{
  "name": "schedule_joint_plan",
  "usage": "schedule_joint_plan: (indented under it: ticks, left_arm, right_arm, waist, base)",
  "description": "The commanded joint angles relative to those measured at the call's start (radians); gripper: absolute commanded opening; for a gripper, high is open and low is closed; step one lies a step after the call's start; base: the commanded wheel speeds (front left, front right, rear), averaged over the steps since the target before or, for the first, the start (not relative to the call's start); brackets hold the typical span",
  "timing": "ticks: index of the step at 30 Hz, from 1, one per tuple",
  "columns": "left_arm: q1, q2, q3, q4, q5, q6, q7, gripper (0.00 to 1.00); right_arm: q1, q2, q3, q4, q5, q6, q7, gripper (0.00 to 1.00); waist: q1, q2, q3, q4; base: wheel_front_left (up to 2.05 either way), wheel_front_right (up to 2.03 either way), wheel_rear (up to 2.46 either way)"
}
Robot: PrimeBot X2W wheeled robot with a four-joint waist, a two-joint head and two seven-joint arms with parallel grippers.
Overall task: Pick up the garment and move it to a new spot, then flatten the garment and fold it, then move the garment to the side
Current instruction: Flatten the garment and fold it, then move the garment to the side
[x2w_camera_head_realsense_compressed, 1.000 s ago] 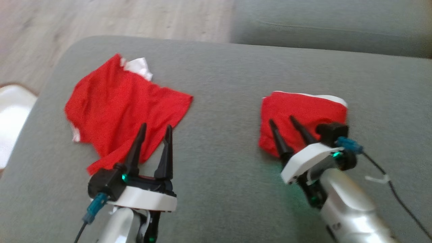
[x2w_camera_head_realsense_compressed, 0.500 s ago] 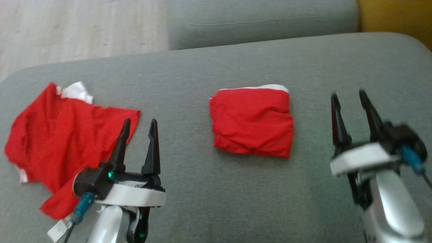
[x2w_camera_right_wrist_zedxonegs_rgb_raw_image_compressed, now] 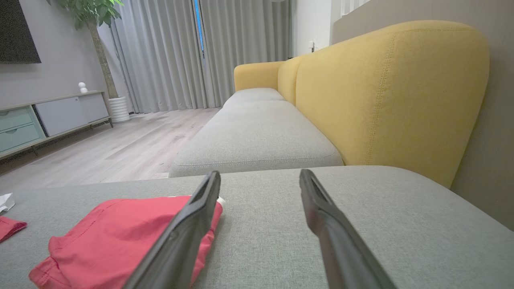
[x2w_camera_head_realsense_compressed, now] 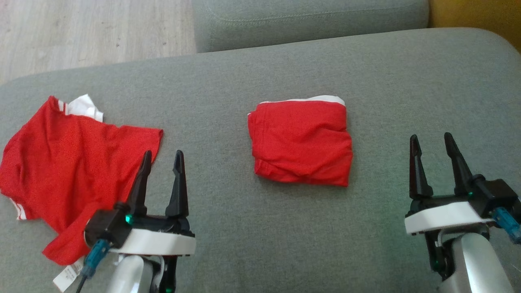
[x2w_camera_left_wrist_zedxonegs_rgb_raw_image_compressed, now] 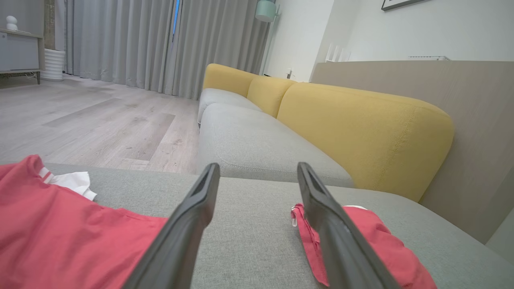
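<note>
The garment [x2w_camera_head_realsense_compressed: 301, 142] is a red piece with a white band, folded into a compact square and lying mid-cushion; it also appears in the left wrist view [x2w_camera_left_wrist_zedxonegs_rgb_raw_image_compressed: 373, 237] and the right wrist view [x2w_camera_right_wrist_zedxonegs_rgb_raw_image_compressed: 120, 233]. My right gripper [x2w_camera_head_realsense_compressed: 430, 135] [x2w_camera_right_wrist_zedxonegs_rgb_raw_image_compressed: 260, 172] stands open and empty to its right, well apart from it. A second red garment [x2w_camera_head_realsense_compressed: 69, 162] [x2w_camera_left_wrist_zedxonegs_rgb_raw_image_compressed: 60, 233] lies loose and rumpled at the left, white trim showing. My left gripper [x2w_camera_head_realsense_compressed: 163, 152] [x2w_camera_left_wrist_zedxonegs_rgb_raw_image_compressed: 258, 165] is open and empty, with its fingertips by that loose garment's right edge.
Everything rests on a grey sofa cushion [x2w_camera_head_realsense_compressed: 260, 228]. A gap separates it from another grey seat [x2w_camera_head_realsense_compressed: 309, 20]. A yellow backrest [x2w_camera_head_realsense_compressed: 476, 16] [x2w_camera_right_wrist_zedxonegs_rgb_raw_image_compressed: 385, 92] bounds the far right. Wooden floor [x2w_camera_head_realsense_compressed: 93, 32] lies beyond the cushion's far left edge.
The head camera has swung right. My right gripper has come off the folded garment and now sits to its right, still open. The left gripper stays by the loose garment.
</note>
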Motion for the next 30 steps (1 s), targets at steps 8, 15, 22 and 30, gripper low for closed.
schedule_joint_plan:
  ticks: [8,15,22,30]
  left_arm:
    - [-0.055,0.004,0.006,-0.036,0.007,0.003,-0.005,1.0]
    - [-0.093,0.004,-0.021,-0.038,0.005,0.001,-0.005,1.0]
    - [-0.126,0.004,-0.056,-0.032,-0.004,-0.001,-0.005,1.0]
    - [-0.156,0.004,-0.085,-0.028,-0.011,0.001,-0.005,1.0]
  right_arm:
    - [-0.063,-0.002,0.019,-0.002,0.01,0.004,-0.011,1.0]
    - [-0.15,-0.002,0.021,0.121,0.035,0.004,0.027,1.0]
    - [-0.259,-0.002,0.071,0.292,0.116,0.004,0.099,1.0]
    - [-0.344,-0.002,0.122,0.49,0.196,0.004,0.148,1.0]
  waist:
    - [0.0,0.0,0.031,0.041]
    - [0.0,0.0,0.09,0.085]
    - [0.0,0.0,0.144,0.14]
    - [0.0,0.0,0.186,0.19]
  base:
    - [0.0,0.0,0.0]
    - [0.0,0.0,0.0]
    - [0.0,0.0,0.0]
    - [0.0,0.0,0.0]
